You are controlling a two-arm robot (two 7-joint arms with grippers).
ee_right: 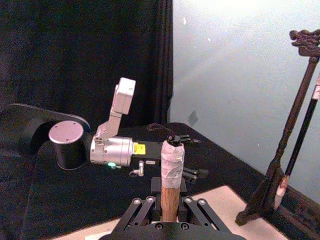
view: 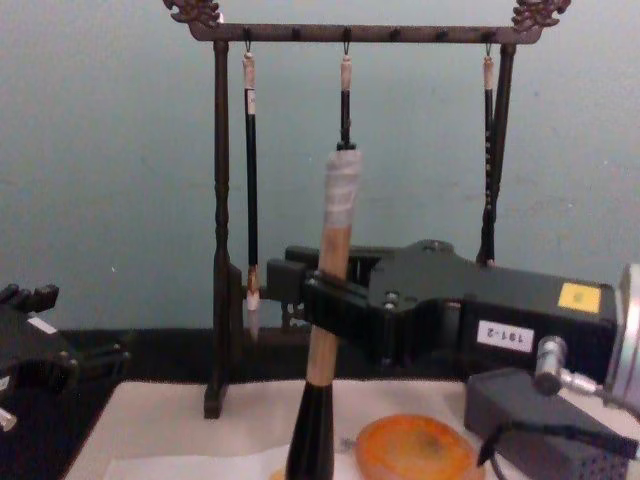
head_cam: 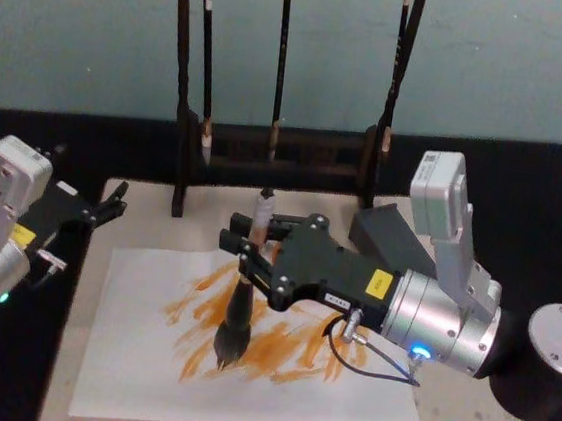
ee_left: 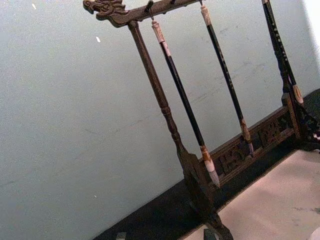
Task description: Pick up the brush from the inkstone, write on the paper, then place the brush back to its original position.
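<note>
The brush (head_cam: 238, 315) stands nearly upright, its bushy dark bristles touching the paper (head_cam: 143, 377) among orange strokes. My right gripper (head_cam: 250, 255) is shut on the tan handle just above the black ferrule. In the chest view the brush (view: 336, 230) rises through the right gripper (view: 322, 297), with its white-wrapped end on top. The orange inkstone (view: 415, 450) lies just beside and below the gripper there. The right wrist view looks across the brush handle (ee_right: 171, 187). My left gripper (head_cam: 108, 207) is parked open at the mat's left edge, holding nothing.
A dark wooden rack (head_cam: 272, 154) with three thin hanging brushes (ee_left: 187, 107) stands at the back of the beige mat (head_cam: 144, 218). A grey block (head_cam: 391, 232) sits behind my right arm. Black cloth covers the table around the mat.
</note>
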